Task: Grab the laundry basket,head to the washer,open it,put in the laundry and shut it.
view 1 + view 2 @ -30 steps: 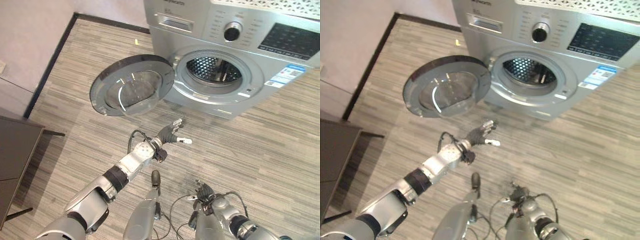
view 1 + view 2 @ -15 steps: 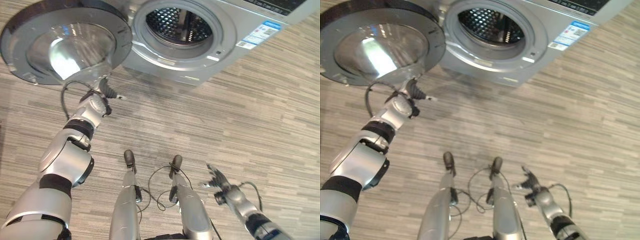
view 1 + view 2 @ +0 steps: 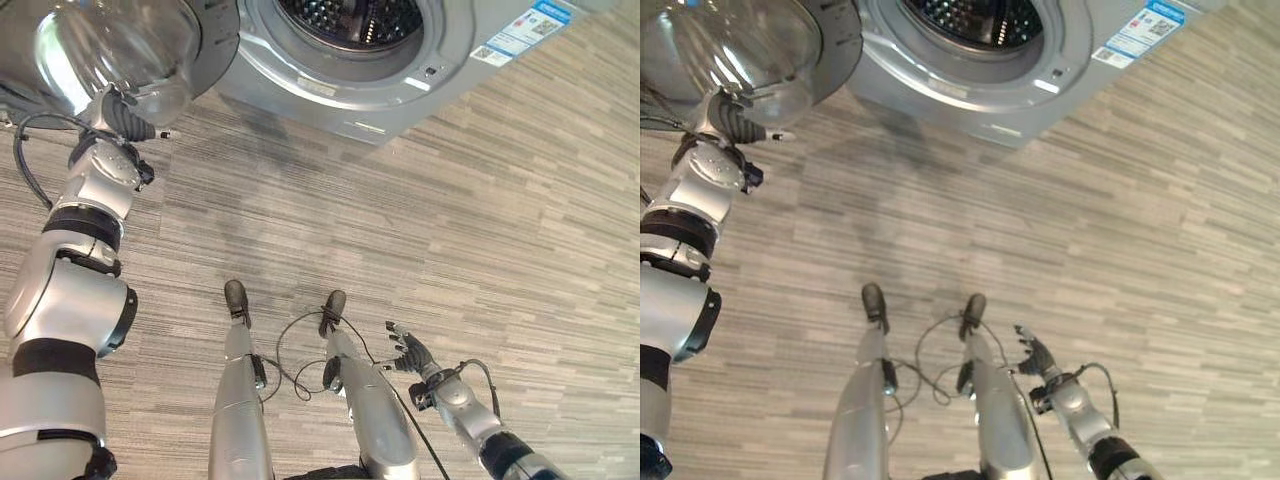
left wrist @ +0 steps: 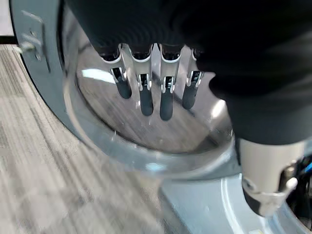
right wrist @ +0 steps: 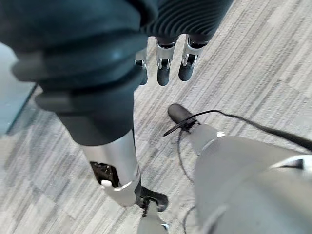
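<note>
Standing open, the washer (image 3: 370,60) shows its heavy, rigid door (image 3: 110,50) swung wide, best pushed at its rim, while the left hand (image 4: 146,87) holds straight fingers against the glass and the right hand (image 3: 410,352) hangs relaxed, empty.

A washer (image 3: 400,70) in smooth, satin silver metal stands on matt, grey streaked flooring (image 3: 480,220). Its door (image 3: 130,50) carries a glossy clear glass bowl; the drum (image 3: 350,12) is perforated metal.
</note>
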Robot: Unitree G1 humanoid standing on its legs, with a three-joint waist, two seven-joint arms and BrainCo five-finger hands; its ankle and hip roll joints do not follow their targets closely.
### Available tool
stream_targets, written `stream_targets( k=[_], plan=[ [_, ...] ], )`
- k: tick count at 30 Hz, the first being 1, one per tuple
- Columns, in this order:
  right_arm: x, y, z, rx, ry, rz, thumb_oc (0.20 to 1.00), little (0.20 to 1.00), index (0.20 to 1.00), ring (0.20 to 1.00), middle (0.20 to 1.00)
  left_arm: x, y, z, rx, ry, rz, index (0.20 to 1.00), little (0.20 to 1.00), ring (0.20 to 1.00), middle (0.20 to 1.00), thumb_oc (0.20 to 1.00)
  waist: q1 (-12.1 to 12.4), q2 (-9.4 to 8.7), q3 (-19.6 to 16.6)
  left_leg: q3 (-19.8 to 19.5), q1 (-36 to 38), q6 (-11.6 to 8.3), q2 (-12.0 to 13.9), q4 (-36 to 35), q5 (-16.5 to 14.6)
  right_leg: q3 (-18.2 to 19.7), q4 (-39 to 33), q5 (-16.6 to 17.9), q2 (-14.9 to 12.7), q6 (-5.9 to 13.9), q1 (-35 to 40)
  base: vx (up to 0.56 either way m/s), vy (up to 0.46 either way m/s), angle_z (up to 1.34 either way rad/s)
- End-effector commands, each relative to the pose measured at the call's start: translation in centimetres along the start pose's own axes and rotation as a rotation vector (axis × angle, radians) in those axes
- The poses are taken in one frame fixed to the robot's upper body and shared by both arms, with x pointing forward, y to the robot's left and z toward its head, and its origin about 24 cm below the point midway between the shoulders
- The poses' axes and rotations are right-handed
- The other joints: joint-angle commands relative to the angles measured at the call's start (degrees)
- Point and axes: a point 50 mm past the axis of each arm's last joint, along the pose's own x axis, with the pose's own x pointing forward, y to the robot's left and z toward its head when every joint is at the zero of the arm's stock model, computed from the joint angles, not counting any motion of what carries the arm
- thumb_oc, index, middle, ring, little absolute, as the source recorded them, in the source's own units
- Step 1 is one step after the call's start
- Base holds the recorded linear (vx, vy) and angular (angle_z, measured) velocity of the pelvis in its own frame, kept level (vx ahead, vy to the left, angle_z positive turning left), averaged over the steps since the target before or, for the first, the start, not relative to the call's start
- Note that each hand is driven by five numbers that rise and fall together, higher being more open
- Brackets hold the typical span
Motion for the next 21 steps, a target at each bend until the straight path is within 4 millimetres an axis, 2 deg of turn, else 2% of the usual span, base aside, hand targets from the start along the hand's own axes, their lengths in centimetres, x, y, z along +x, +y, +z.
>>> stream_targets(
  k=[1, 2, 3, 4, 5, 6, 7, 11, 12, 13, 14, 15, 18, 19, 21],
  plan=[
    [-0.1, 0.7, -0.7, 0.087, 0.026, 0.004, 1.000, 1.000, 1.000, 1.000, 1.000, 0.0, 0.6, -0.1, -0.005, -0.022, 0.042, 1.000, 1.000, 1.000, 1.000, 1.000, 1.8, -2.09, -2.0, -0.1, 2.9, -3.36, 2.3, 5.5, -9.8, 1.5, 2.2, -1.0, -6.9, 7.14, 1.2, 0.04, -0.001, 0.10],
    [0.0, 0.9, -0.6, 0.091, 0.025, 0.011, 1.000, 1.000, 1.000, 1.000, 1.000, -0.3, -0.7, -0.3, -0.012, -0.028, 0.009, 1.000, 1.000, 1.000, 1.000, 1.000, 2.2, -2.04, -2.3, -0.2, 3.2, -3.27, 2.3, 6.0, -10.3, 1.5, 2.2, -1.1, -6.9, 7.13, 1.7, 0.04, 0.019, 0.09],
    [0.1, 1.3, -0.6, 0.099, 0.025, 0.020, 1.000, 1.000, 1.000, 1.000, 1.000, -1.4, -3.3, -1.3, -0.048, -0.029, -0.058, 1.000, 1.000, 1.000, 1.000, 1.000, 2.9, -1.91, -2.9, -0.1, 4.0, -3.02, 2.2, 7.2, -11.3, 1.8, 2.5, -1.3, -7.0, 7.01, 2.7, 0.02, 0.014, 0.07],
    [0.0, 1.3, -0.6, 0.097, 0.026, 0.021, 1.000, 1.000, 1.000, 1.000, 1.000, -1.4, -3.3, -1.4, -0.049, -0.027, -0.059, 1.000, 1.000, 1.000, 1.000, 1.000, 2.9, -1.87, -3.0, -0.1, 4.1, -3.02, 2.2, 7.2, -11.3, 1.8, 2.4, -1.3, -7.0, 7.01, 2.8, 0.05, 0.042, 0.01],
    [-0.1, 1.5, -0.9, 0.110, 0.035, 0.025, 1.000, 1.000, 1.000, 1.000, 1.000, -2.9, -5.7, -2.8, -0.112, -0.026, -0.122, 1.000, 1.000, 1.000, 1.000, 1.000, 3.7, -1.76, -3.7, 0.2, 5.3, -2.74, 2.2, 8.7, -12.7, 2.2, 3.0, -1.8, -7.0, 6.84, 4.0, 0.03, 0.028, -0.01],
    [-0.2, 1.5, -0.9, 0.108, 0.037, 0.025, 1.000, 1.000, 1.000, 1.000, 1.000, -3.0, -5.7, -2.9, -0.112, -0.024, -0.123, 1.000, 1.000, 1.000, 1.000, 1.000, 3.7, -1.72, -3.7, 0.3, 5.3, -2.74, 2.2, 8.7, -12.7, 2.3, 3.0, -1.8, -7.0, 6.84, 4.1, 0.08, 0.061, -0.08],
    [-0.6, 1.5, -1.6, 0.122, 0.061, 0.021, 1.000, 1.000, 1.000, 1.000, 1.000, -5.5, -8.4, -4.7, -0.223, -0.011, -0.214, 1.000, 1.000, 1.000, 1.000, 1.000, 4.8, -1.28, -4.2, 0.5, 7.3, -2.36, 2.2, 10.2, -14.2, 2.6, 3.7, -2.5, -7.0, 6.58, 5.9, 0.09, 0.055, -0.10],
    [-1.9, 0.4, -4.2, 0.177, 0.163, -0.032, 1.000, 1.000, 1.000, 1.000, 1.000, -13.3, -13.0, -9.9, -0.440, 0.093, -0.394, 1.000, 1.000, 1.000, 1.000, 1.000, 7.1, -0.08, -5.5, 1.7, 12.9, -1.13, 2.1, 12.5, -17.4, 3.9, 4.9, -3.9, -7.2, 6.14, 10.5, 0.13, 0.102, -0.19],
    [-1.9, 0.5, -4.2, 0.176, 0.164, -0.031, 1.000, 1.000, 1.000, 1.000, 1.000, -13.4, -13.0, -10.0, -0.441, 0.095, -0.395, 1.000, 1.000, 1.000, 1.000, 1.000, 7.1, -0.06, -5.5, 1.8, 13.1, -1.13, 2.1, 12.5, -17.5, 3.9, 4.9, -3.9, -7.2, 6.15, 10.6, 0.11, 0.099, -0.36],
    [-2.3, 0.0, -5.0, 0.202, 0.194, -0.054, 1.000, 1.000, 1.000, 1.000, 1.000, -15.9, -14.2, -11.6, -0.473, 0.157, -0.442, 1.000, 1.000, 1.000, 1.000, 1.000, 7.7, 0.40, -6.0, 2.1, 14.6, -0.73, 2.1, 13.1, -18.2, 4.2, 5.1, -4.2, -7.5, 6.09, 11.8, 0.19, 0.145, -0.31],
    [-3.6, -0.9, -6.6, 0.236, 0.243, -0.082, 1.000, 1.000, 1.000, 1.000, 1.000, -20.3, -15.7, -14.0, -0.500, 0.251, -0.533, 1.000, 1.000, 1.000, 1.000, 1.000, 8.2, 0.90, -7.0, 2.5, 17.4, 0.00, 1.9, 13.9, -19.6, 4.8, 5.4, -4.6, -7.8, 6.01, 14.4, 0.19, 0.146, -0.20],
    [-3.7, -0.9, -6.7, 0.235, 0.245, -0.082, 1.000, 1.000, 1.000, 1.000, 1.000, -20.4, -15.7, -14.0, -0.500, 0.253, -0.533, 1.000, 1.000, 1.000, 1.000, 1.000, 8.2, 0.93, -7.0, 2.5, 17.5, 0.00, 1.9, 13.9, -19.7, 4.8, 5.4, -4.6, -7.8, 6.03, 14.5, 0.19, 0.158, -0.06],
    [-5.4, -3.1, -8.7, 0.274, 0.311, -0.167, 1.000, 1.000, 1.000, 1.000, 1.000, -26.1, -17.2, -17.8, -0.514, 0.461, -0.627, 1.000, 1.000, 1.000, 1.000, 1.000, 8.3, 1.51, -9.2, 3.3, 20.3, 1.14, 1.1, 15.6, -22.0, 5.6, 4.8, -4.3, -8.4, 6.50, 17.8, 0.15, 0.176, -0.03],
    [-6.1, -4.7, -9.3, 0.333, 0.328, -0.254, 1.000, 1.000, 1.000, 1.000, 1.000, -29.5, -17.8, -19.9, -0.482, 0.587, -0.669, 1.000, 1.000, 1.000, 1.000, 1.000, 7.9, 1.95, -10.8, 3.5, 21.5, 2.29, 0.2, 16.9, -23.5, 6.4, 5.0, -3.4, -9.2, 7.10, 18.9, 0.13, 0.193, -0.20],
    [-6.1, -4.7, -9.4, 0.333, 0.329, -0.255, 1.000, 1.000, 1.000, 1.000, 1.000, -29.5, -17.8, -19.8, -0.482, 0.587, -0.670, 1.000, 1.000, 1.000, 1.000, 1.000, 8.0, 1.99, -10.8, 3.5, 21.5, 2.32, 0.2, 17.0, -23.6, 6.5, 5.0, -3.3, -9.2, 7.12, 18.9, 0.09, 0.159, -0.30]
  ],
)
